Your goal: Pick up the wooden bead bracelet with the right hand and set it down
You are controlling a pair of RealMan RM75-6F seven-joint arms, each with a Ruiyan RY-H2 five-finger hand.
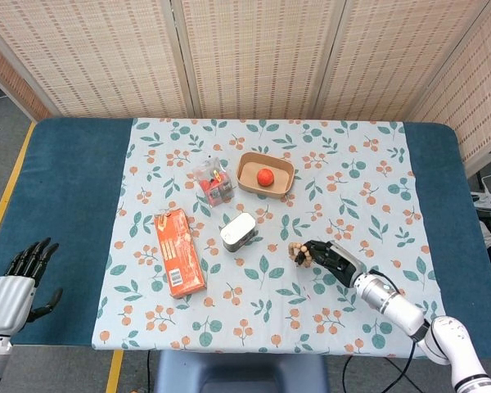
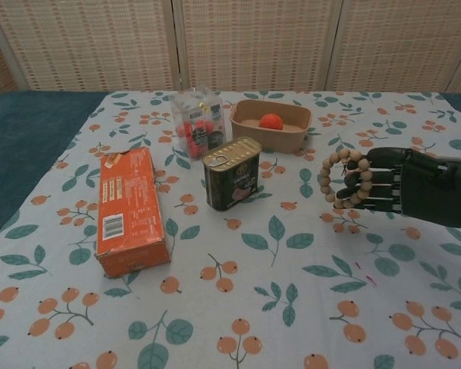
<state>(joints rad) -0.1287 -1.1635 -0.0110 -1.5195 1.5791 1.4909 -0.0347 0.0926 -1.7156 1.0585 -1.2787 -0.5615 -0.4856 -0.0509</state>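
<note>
The wooden bead bracelet (image 2: 339, 179) is a ring of light round beads hanging upright off the fingertips of my right hand (image 2: 415, 187), above the flowered cloth. In the head view the bracelet (image 1: 297, 251) shows at the tip of the same dark right hand (image 1: 334, 259), right of the tin. The fingers reach left through the ring and hold it. My left hand (image 1: 20, 278) hangs off the table's left front corner, fingers spread, holding nothing.
A tin can (image 2: 232, 173) stands left of the bracelet. Behind it are a beige bowl (image 2: 270, 125) with an orange ball and a clear packet (image 2: 197, 123). An orange box (image 2: 127, 208) lies at the left. The flowered cloth (image 2: 276, 292) covers the blue table.
</note>
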